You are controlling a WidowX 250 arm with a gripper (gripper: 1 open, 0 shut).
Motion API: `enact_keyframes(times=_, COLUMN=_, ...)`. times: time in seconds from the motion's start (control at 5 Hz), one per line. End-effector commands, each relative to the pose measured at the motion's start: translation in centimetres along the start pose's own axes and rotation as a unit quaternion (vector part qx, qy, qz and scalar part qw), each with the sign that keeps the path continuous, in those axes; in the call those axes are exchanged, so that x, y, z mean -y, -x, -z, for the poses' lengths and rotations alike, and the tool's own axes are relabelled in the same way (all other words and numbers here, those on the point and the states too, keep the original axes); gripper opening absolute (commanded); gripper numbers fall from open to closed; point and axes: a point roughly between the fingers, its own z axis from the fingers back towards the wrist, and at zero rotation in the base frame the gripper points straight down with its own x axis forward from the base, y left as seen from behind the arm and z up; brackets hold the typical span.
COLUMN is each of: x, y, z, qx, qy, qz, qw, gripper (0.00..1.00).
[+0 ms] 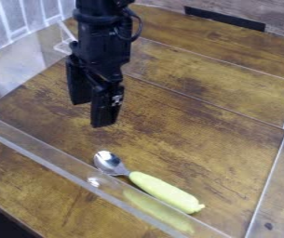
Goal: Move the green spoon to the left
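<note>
- The green spoon [148, 183] lay flat on the desk [207, 102] toward the six o'clock edge of the view, its shiny silver bowl pointing to about ten o'clock and its thick yellow-green handle running off to about four o'clock.
- A pale copy of the handle showed in the clear acrylic wall [57, 160] just beside the spoon on its six o'clock side; that wall ran diagonally from nine o'clock down to five o'clock.
- The desk was dark brown wood with a worn, streaky grain and visible plank seams, and it carried nothing else inside the acrylic enclosure.
- More clear panels stood at the three o'clock side and along the nine o'clock side, closing the working area in.
- Toward eleven o'clock, pale vertical slats could be seen beyond the acrylic; a dark strip lay at about one o'clock on the far edge of the desk.
- The black end effector [90, 100] hung at about eleven o'clock from the spoon, well apart from it and above the wood, pointing straight down from the black arm that entered from twelve o'clock.
- Its two fingers stood spread wide apart, with nothing between them.
- No brand, label or writing could be read anywhere.
</note>
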Motion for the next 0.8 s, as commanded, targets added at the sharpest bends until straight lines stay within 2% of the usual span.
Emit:
enact_keyframes(times=0.0, x=0.5, y=-0.4, z=-0.6, qx=0.013, qy=-0.020, qz=0.110, qw=0.9937, gripper=1.00)
enact_keyframes(times=0.2, x=0.9, y=-0.9, z=0.7, qx=0.012, qy=-0.034, qz=0.229, qw=0.9728, gripper=1.00)
enact_keyframes(times=0.4, x=1.4, y=-1.4, z=2.4, qx=0.011, qy=-0.047, qz=0.318, qw=0.9469, gripper=1.00)
enact_keyframes(times=0.6, x=2.0, y=-2.0, z=4.3, qx=0.013, qy=-0.060, qz=0.396, qw=0.9162, gripper=1.00)
